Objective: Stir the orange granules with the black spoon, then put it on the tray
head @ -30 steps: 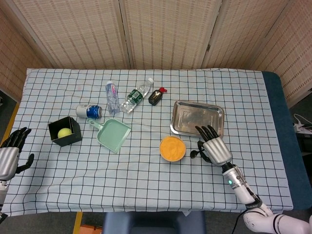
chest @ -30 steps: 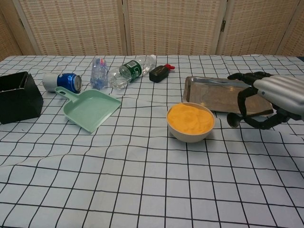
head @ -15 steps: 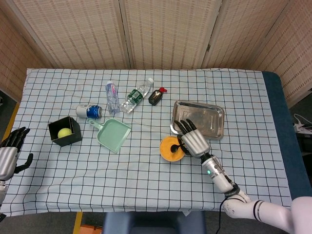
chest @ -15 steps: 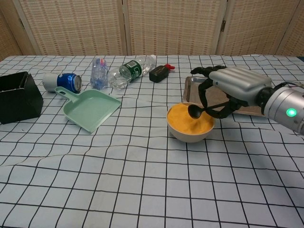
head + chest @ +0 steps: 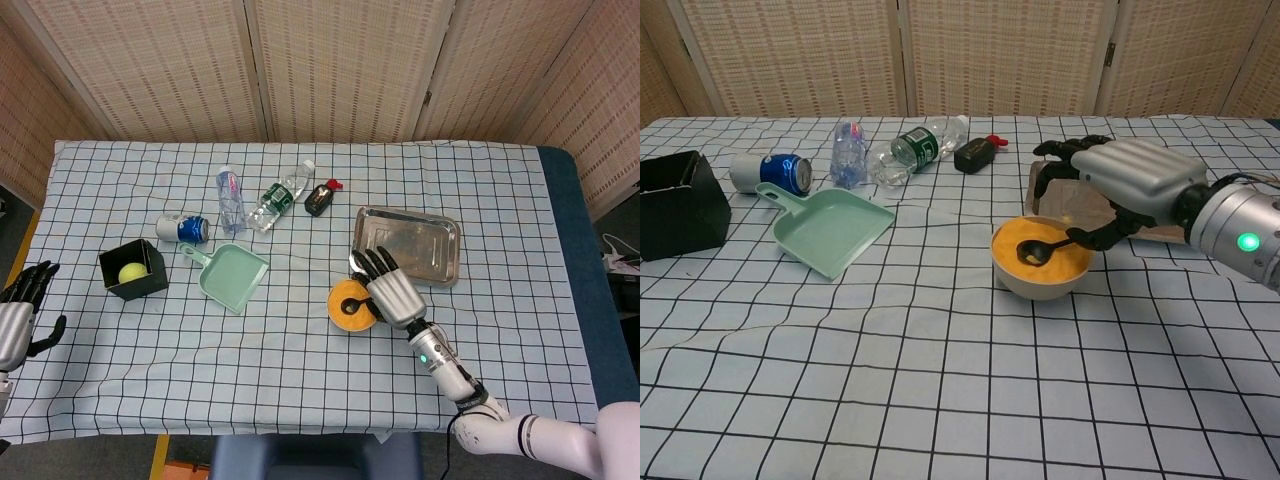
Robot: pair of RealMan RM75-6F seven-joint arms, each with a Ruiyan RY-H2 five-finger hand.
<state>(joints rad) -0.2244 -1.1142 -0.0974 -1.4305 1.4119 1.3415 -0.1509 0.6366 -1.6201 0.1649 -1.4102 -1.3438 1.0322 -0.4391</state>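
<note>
- The black spoon (image 5: 1045, 249) is held by its handle in the silver right hand (image 5: 1130, 187), its fingers closed around the handle.
- The spoon's bowl is laid in the orange granules (image 5: 1040, 258), some of which are seen inside it in the chest view.
- The granules are contained in a small round cream-coloured bowl (image 5: 1038, 286), which is taken here as the landmark on the blue-checked white tablecloth (image 5: 940, 380).
- In the head view the right hand (image 5: 392, 293) is seen over the right edge of the bowl (image 5: 341, 318), partly covering it.
- The rectangular shiny metal tray (image 5: 432, 240) is placed just behind and to the right of the bowl, with the hand overlapping its near left corner.
- A mint-green plastic dustpan (image 5: 828, 229) is set to the left of the bowl, its handle pointed away to the left.
- Behind the bowl and to the left, a clear plastic bottle with a green label (image 5: 920, 145) and a smaller clear bottle (image 5: 847, 152) are laid on their sides.
- A small black object with a red tip (image 5: 978, 153) is found directly behind the bowl.
- A blue drink can (image 5: 771, 172) is laid on its side beyond the dustpan.
- Far left of the bowl a black open box (image 5: 133, 270) is seen with a yellow-green ball (image 5: 131, 273) inside.
- The dark left hand (image 5: 22, 310) is shown only in the head view, at the table's left edge, well apart from the bowl, empty, with its fingers spread.
</note>
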